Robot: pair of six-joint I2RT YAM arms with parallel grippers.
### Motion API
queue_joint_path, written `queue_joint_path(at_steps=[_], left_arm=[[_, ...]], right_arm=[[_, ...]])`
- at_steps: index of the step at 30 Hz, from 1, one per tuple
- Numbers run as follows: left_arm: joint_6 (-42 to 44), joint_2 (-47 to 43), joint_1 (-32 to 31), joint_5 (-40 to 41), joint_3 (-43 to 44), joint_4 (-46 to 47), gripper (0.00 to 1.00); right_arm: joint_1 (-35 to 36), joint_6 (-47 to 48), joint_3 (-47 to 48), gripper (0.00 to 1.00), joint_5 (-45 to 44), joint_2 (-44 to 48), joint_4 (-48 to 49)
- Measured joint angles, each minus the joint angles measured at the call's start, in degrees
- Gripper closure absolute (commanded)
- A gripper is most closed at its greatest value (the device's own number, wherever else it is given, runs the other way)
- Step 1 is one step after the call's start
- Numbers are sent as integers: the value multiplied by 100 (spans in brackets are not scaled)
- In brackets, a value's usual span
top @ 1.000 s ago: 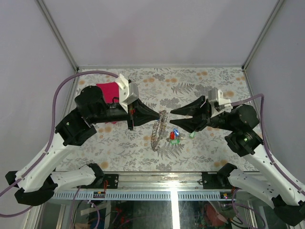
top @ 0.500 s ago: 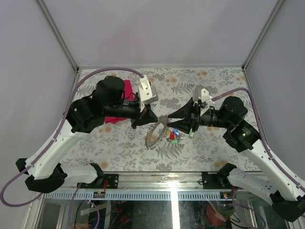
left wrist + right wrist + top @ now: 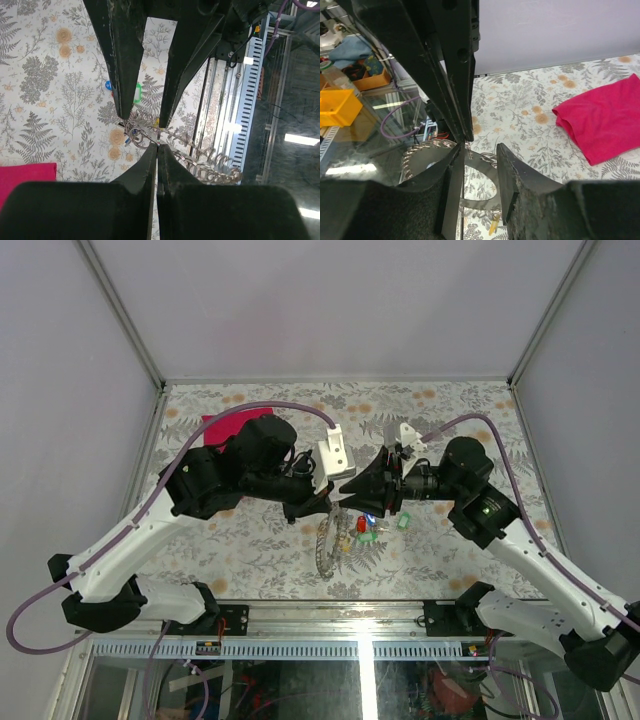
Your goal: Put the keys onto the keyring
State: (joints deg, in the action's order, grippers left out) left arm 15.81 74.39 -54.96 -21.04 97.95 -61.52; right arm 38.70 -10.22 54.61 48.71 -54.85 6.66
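Left gripper [image 3: 157, 148] jaws pinch the large grey metal keyring [image 3: 210, 165] with its jagged coiled edge; right gripper [image 3: 479, 150] jaws spread.
The two grippers meet tip to tip, the right jaws standing either side of the pinched rim. Small silver keys [image 3: 362, 525] with red, blue, green and yellow plastic heads lie on the floral-patterned bench [image 3: 450, 430] just beside the ring.
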Motion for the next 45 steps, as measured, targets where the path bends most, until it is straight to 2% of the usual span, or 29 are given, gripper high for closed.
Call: queue_joint_path(at_steps=[8,21,25,29,33,35,40,45], left_arm=[[61,0,-55,120,68,-35,100],[79,0,-72,155,72,-37,100],[81,0,-94,153,72,-37,100],[81,2,-92,188,72,-87,100],[81,2,-94,197,72,-120,100],[79,-9,-94,197,72,-111,96],[-33,-313,-94,192,-199,238,78],[-437,-1191,-94,203,-811,1196,73]], right_arm=[[0,-144,-17,65,573,-195,210],[22,-195,-50,73,787,-407,308],[37,-188,-50,81,787,-459,310],[70,-195,-50,100,837,-514,315],[105,-214,-50,100,907,-533,339],[105,-240,-61,100,905,-531,385],[107,-627,-345,100,870,-466,1073],[107,-1342,-791,100,704,-411,1989]])
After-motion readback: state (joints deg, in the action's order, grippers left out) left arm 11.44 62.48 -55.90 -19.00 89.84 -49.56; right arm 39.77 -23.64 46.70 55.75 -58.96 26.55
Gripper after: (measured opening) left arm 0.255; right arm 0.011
